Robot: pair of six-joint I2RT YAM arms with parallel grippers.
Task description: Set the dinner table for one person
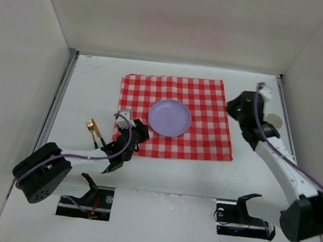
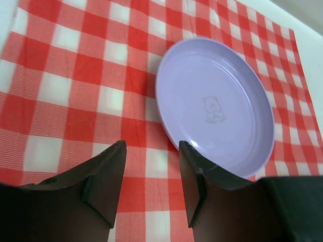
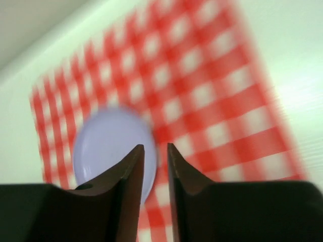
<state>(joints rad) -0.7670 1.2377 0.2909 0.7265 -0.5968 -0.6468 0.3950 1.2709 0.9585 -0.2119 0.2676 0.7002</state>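
The dinner table is a white tabletop edged by upright white panels. A red-and-white checked cloth lies on it with a lavender plate in the middle. My left gripper is open and empty, low over the cloth's near left part. In the left wrist view the gripper has the plate just ahead and to the right. My right gripper hangs over the cloth's right edge. In the right wrist view it is narrowly open and empty, with the blurred plate behind.
Two small gold utensils with dark handles lie on the table left of the cloth. A pale round cup stands near the right wall. Two black fittings stand at the near edge.
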